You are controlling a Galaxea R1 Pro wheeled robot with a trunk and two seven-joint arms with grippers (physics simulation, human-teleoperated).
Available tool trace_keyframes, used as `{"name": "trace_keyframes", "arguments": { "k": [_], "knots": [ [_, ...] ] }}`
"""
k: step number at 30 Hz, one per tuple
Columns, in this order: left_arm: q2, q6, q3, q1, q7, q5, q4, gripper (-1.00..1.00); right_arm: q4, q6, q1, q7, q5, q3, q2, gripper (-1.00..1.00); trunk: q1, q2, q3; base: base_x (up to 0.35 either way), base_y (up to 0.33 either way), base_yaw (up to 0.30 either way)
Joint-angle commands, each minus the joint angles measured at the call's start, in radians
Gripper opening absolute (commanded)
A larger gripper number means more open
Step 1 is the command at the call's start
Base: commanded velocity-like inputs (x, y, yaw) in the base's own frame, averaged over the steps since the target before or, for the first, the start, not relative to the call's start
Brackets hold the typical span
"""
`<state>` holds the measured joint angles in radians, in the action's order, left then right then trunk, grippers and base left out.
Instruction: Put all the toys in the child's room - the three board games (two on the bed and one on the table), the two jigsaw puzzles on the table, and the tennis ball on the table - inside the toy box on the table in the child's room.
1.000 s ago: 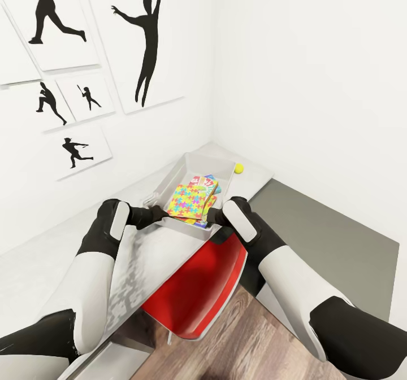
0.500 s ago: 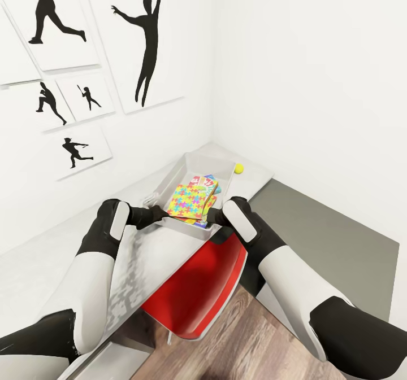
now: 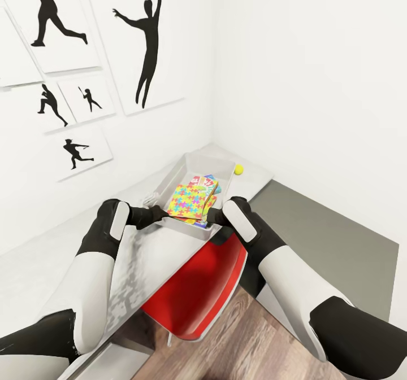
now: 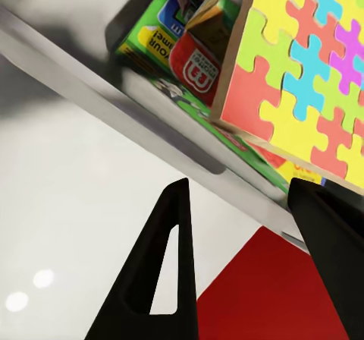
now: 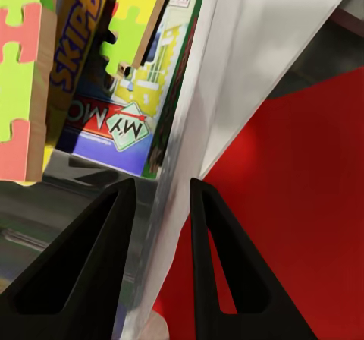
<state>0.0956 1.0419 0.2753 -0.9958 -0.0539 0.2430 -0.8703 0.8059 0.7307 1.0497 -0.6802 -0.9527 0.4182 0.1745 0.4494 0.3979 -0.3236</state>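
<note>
A: Where is the box (image 3: 195, 168)?
B: On the white table (image 3: 169, 250), near its far end by the room corner. It carries a puzzle (image 3: 189, 200) on top, with games (image 3: 207, 184) stacked under and behind it.

A: Left hand (image 3: 160, 214)?
B: At the box's near left corner. In the left wrist view the fingers (image 4: 161, 272) stand apart. One lies over the white tabletop outside the box wall (image 4: 114, 89); the other is at the picture's edge near the lower rim. Cannot tell whether either touches the wall.

A: Right hand (image 3: 210, 216)?
B: At the near right corner. In the right wrist view its two fingers (image 5: 95, 268) straddle the grey box wall (image 5: 227, 89), one inside and one outside, closed in on it. Reads as clamped on the box.

A: Contents from the wrist views?
B: Left wrist: puzzle (image 4: 303, 67) lying face up, over a green-edged game (image 4: 155, 29). Right wrist: a second puzzle (image 5: 140, 21) propped among the games (image 5: 114, 120), whose covers are yellow, red and blue.

A: Ball (image 3: 238, 169)?
B: On the table just beyond the box's far right corner, outside it, apart from the rim.

A: Surroundings?
B: Red chair (image 3: 203, 281) tucked under the table below the box. Grey-topped cabinet (image 3: 333, 244) to the right. Silhouette posters (image 3: 144, 35) on the left wall
</note>
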Motion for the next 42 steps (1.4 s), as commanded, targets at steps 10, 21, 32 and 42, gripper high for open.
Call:
{"name": "trace_keyframes", "arguments": {
  "k": [10, 21, 32, 42],
  "knots": [
    [0.001, 0.005, 0.005, -0.001, -0.006, 0.002, -0.001, -1.00, 0.001, -0.001, 0.001, -0.009, -0.014, 0.002, 0.000, -1.00, 0.001, 0.002, 0.005, 0.000, 0.000, 0.000],
    [0.001, 0.005, 0.006, -0.001, -0.006, 0.002, -0.001, -1.00, 0.001, -0.001, 0.001, -0.009, -0.014, 0.002, 0.000, -1.00, 0.001, 0.002, 0.011, 0.000, 0.000, 0.000],
    [0.001, 0.005, 0.007, -0.001, -0.006, 0.002, -0.001, -1.00, 0.001, -0.001, 0.001, -0.009, -0.014, 0.002, 0.000, -1.00, 0.001, 0.002, 0.016, -0.043, 0.000, 0.000],
    [0.001, 0.005, 0.007, -0.001, -0.006, 0.003, -0.001, -1.00, 0.001, -0.001, 0.001, -0.009, -0.014, 0.002, 0.000, -1.00, 0.001, 0.002, 0.019, -0.060, 0.026, 0.000]
  ]
}}
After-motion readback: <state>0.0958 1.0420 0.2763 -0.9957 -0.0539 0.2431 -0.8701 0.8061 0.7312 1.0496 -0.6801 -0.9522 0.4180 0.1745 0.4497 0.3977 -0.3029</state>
